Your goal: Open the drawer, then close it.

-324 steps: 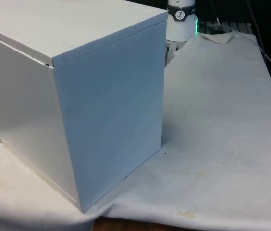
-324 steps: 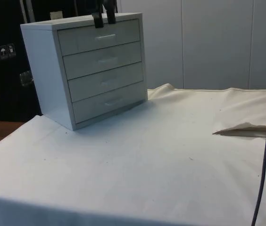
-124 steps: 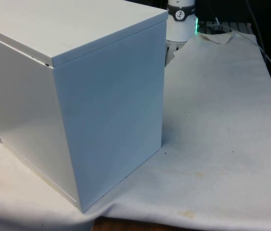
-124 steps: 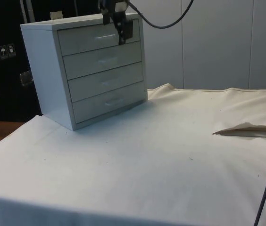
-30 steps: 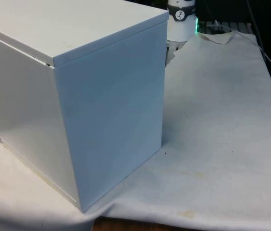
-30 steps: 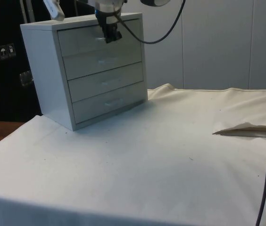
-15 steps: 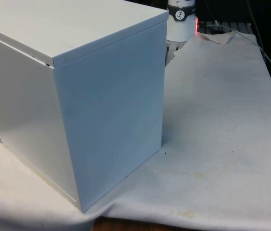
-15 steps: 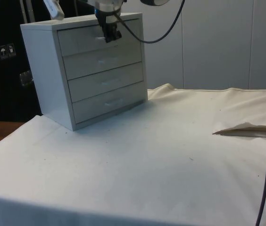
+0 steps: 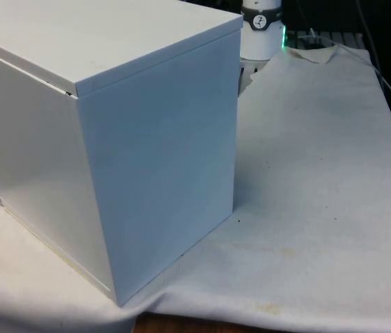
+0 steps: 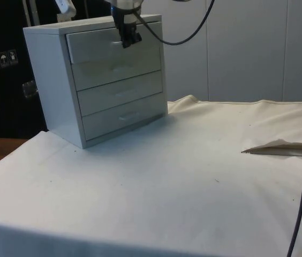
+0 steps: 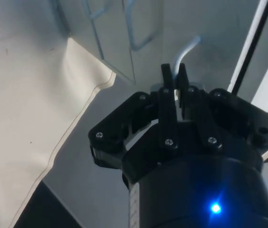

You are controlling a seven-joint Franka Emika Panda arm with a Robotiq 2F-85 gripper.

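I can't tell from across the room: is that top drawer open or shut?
Slightly open. In the side view the top drawer sits a little forward of the three drawers below, and the gripper is closed on its handle.

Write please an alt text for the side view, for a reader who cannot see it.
A black pincer grips the handle of the top drawer, which stands slightly pulled out of a white chest of four drawers. The chest stands on a table under a white cloth; the three lower drawers are shut.
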